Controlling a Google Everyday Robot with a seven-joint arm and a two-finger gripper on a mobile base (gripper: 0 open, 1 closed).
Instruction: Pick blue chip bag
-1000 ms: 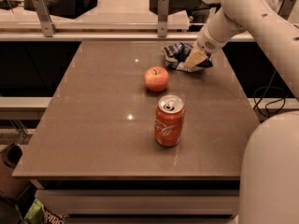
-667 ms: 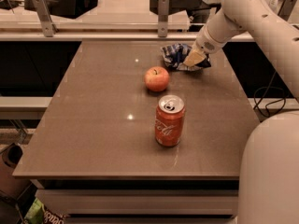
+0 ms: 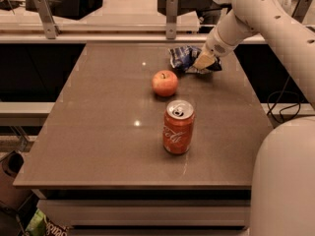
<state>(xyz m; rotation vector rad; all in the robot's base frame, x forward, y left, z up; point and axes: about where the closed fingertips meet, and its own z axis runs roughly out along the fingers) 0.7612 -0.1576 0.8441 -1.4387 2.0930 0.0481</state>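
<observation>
At the far side of the worktop, right of centre, the gripper rests on the right part of the blue chip bag; whether it has clamped the foil I cannot tell. The bag lies just behind the apple, and the soda can stands nearer the front. A sound pick likely needs a firm pinch, then a straight lift clear of the apple. The arm slants in from the upper right, wrist tipped down-left.
</observation>
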